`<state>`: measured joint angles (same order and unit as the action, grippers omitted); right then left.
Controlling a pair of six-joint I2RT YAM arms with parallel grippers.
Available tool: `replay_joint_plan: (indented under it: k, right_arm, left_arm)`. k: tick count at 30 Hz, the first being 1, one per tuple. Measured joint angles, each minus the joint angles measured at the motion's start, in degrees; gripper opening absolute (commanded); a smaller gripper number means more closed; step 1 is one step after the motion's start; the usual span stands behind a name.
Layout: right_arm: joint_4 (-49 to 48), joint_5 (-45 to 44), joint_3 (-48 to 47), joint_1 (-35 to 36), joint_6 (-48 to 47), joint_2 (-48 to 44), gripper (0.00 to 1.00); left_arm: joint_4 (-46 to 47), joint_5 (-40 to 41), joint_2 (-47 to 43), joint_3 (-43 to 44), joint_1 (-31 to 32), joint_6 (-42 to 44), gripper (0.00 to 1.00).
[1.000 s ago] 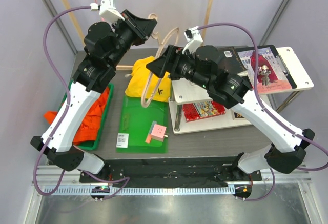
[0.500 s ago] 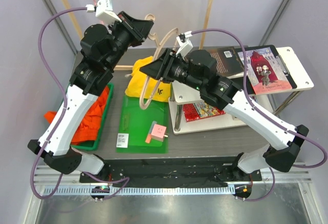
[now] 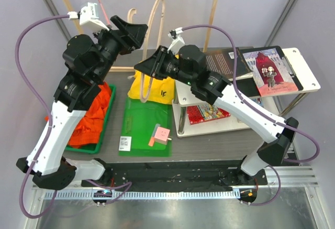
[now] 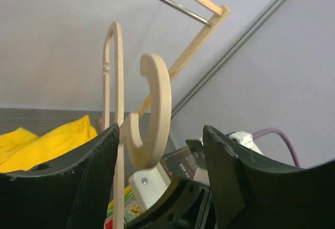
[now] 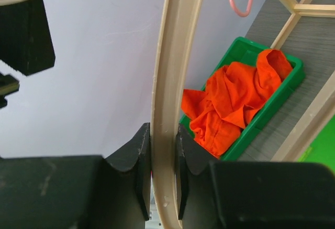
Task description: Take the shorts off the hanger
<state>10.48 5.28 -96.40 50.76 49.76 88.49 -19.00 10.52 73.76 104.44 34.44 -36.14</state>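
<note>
A pale wooden hanger (image 3: 156, 24) stands upright between the arms. My right gripper (image 3: 148, 67) is shut on its curved arm (image 5: 168, 82), which is pinched between the two pads. The left gripper (image 3: 131, 30) is open, and the hanger's hook (image 4: 157, 103) stands free between the spread fingers. The yellow shorts (image 3: 155, 86) lie bunched on the table under the hanger's lower end; whether they still hang on it I cannot tell. They also show in the left wrist view (image 4: 47, 140). The orange-red shorts (image 3: 90, 115) lie in a green bin (image 5: 285, 90).
A green mat (image 3: 141, 129) with a pink block (image 3: 161, 134) lies in front of the yellow shorts. A white two-level shelf (image 3: 309, 79) with books stands at the right. A wooden rack frame (image 3: 213, 9) rises behind, with a pink hook (image 5: 241, 1) hanging near it.
The left gripper has opened and let go of the hanger's hook. The right gripper has closed on the hanger's arm. The hanger has swung upright and both arms have shifted left.
</note>
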Motion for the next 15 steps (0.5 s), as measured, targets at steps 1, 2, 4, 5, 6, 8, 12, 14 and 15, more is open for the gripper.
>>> replay_joint_plan:
  k: [1,2,4,5,6,8,12,14,15]
  right_arm:
    - [0.3,0.0,-0.8,-0.3,-0.4,0.7,0.01]
    - [0.8,0.0,-1.7,-0.7,-0.8,1.5,0.01]
    - [1.6,0.0,-2.7,-1.4,-1.4,2.3,0.01]
    - [2.1,-0.1,-3.3,-2.0,-1.7,2.8,0.01]
    - [2.6,-0.1,-3.9,-2.5,-1.9,3.3,0.01]
    - [4.7,-0.2,-6.1,-3.7,-2.9,4.7,0.01]
    - [9.9,-1.8,-14.4,-5.7,-6.1,9.6,0.01]
    - [11.5,-2.7,-17.8,-7.0,-7.4,11.7,0.01]
    - [12.2,-2.8,-19.6,-7.8,-7.8,13.0,0.01]
  left_arm:
    - [-1.4,0.6,-0.5,0.0,0.0,0.7,0.85]
    - [-3.0,1.4,-1.2,0.0,0.0,1.5,0.86]
    - [-5.0,2.7,-2.5,0.0,0.0,2.8,0.87]
    - [-6.4,3.8,-3.6,0.0,0.0,3.7,0.87]
    - [-7.2,4.5,-4.5,0.0,0.0,4.3,0.87]
    - [-9.2,6.0,-7.0,0.1,0.0,5.7,0.86]
    - [-11.8,6.9,-11.1,0.1,0.0,7.3,0.84]
    - [-12.3,6.9,-13.2,-1.2,0.0,7.6,0.84]
    - [-12.6,6.8,-14.3,-2.6,0.0,7.6,0.84]
